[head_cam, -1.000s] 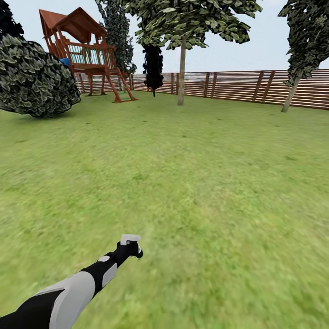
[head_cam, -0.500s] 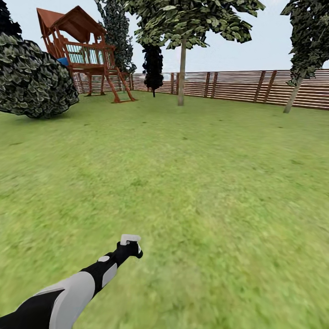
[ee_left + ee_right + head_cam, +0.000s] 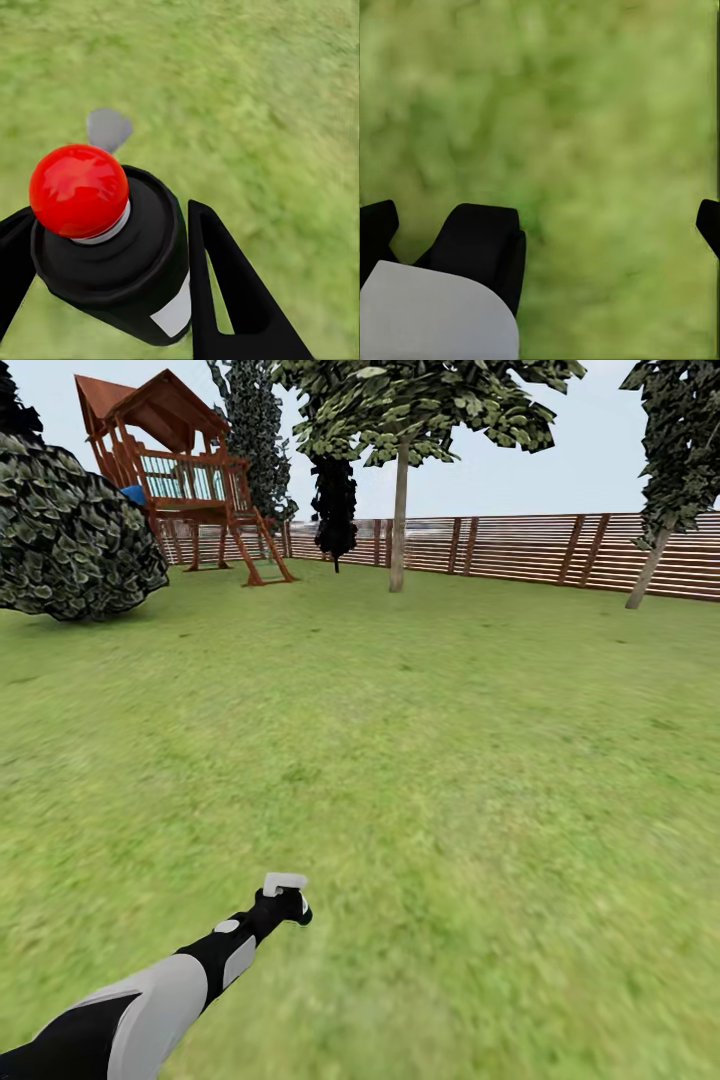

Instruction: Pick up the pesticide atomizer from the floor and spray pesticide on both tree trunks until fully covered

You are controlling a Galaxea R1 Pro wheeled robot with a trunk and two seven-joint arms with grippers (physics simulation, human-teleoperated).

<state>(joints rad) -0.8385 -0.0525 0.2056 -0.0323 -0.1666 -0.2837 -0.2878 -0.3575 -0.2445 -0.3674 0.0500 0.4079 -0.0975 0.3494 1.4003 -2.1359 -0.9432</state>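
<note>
Pesticide atomizer point(image 3: 120, 262), black with a white label and a red knob on top, sits clamped between the left gripper's point(image 3: 285, 900) two fingers above open grass point(image 3: 450, 760). Nothing stands between it and the two trees point(image 3: 400, 520) point(image 3: 650, 560) by the slatted fence point(image 3: 520, 545). One playhouse point(image 3: 185, 480) and one big bush point(image 3: 70, 540) stand further left. The right gripper point(image 3: 540, 225) is spread wide, one finger cut off at the picture's edge.

No readable text, brand, number or sign anywhere. The pesticide atomizer point(image 3: 112, 255) carries a white label patch at about 5 o'clock on its black body in the left wrist view, but the patch is blank. Fence point(image 3: 520, 548) and playhouse point(image 3: 175, 470) bear no lettering either.
</note>
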